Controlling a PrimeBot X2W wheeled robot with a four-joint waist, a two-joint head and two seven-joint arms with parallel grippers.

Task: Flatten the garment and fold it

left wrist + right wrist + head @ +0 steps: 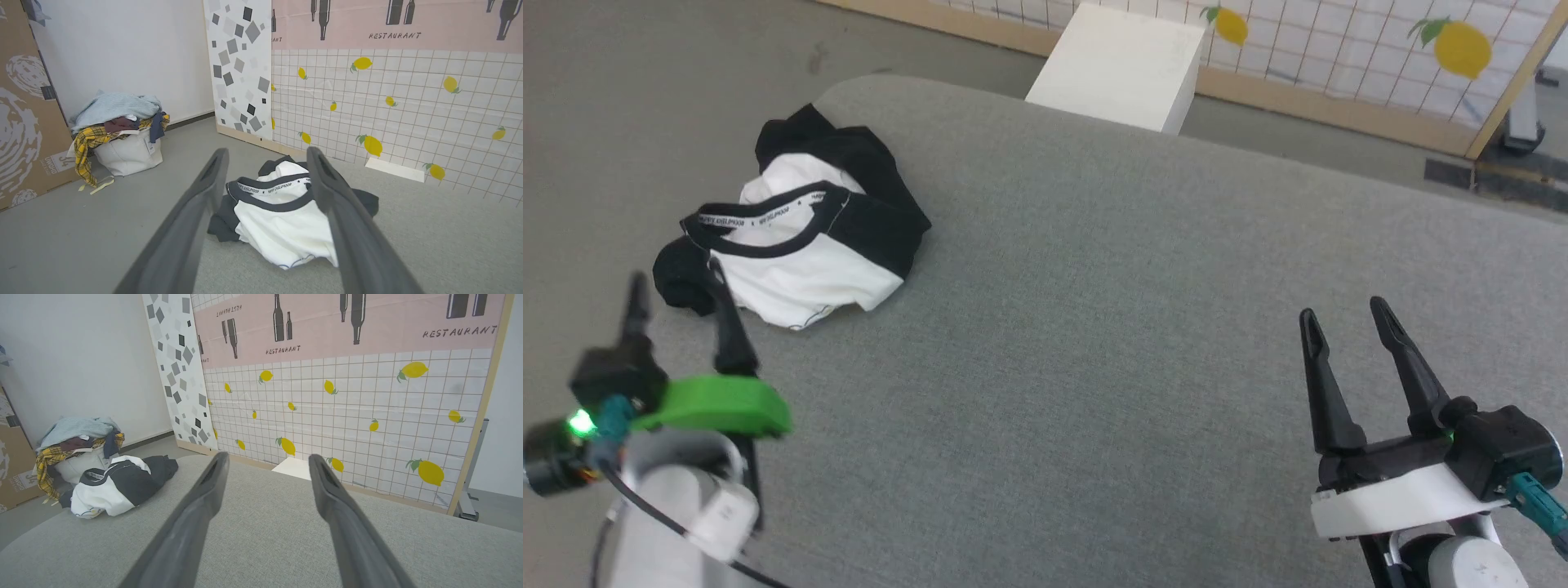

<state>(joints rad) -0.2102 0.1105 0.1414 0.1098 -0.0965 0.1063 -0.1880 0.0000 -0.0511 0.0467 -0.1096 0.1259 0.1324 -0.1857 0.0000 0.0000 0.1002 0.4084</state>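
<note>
The garment (800, 229) lies crumpled in a heap at the far left corner of the grey table (1111, 343); it is white with black sleeves and a black collar with printed neck tape. My left gripper (674, 290) stands open just short of the heap, fingers aimed at it, nothing between them. In the left wrist view the garment (282, 220) shows between and beyond the spread fingers. My right gripper (1347, 318) hovers open over the bare right side of the table, far from the heap. The right wrist view has the garment (118, 486) at its left.
A white box (1123, 65) stands on the floor behind the table, before a lemon-patterned tiled screen (1380, 49). A basket piled with clothes (120, 134) sits on the floor by a cardboard panel (24, 122). The table's left edge runs close to the heap.
</note>
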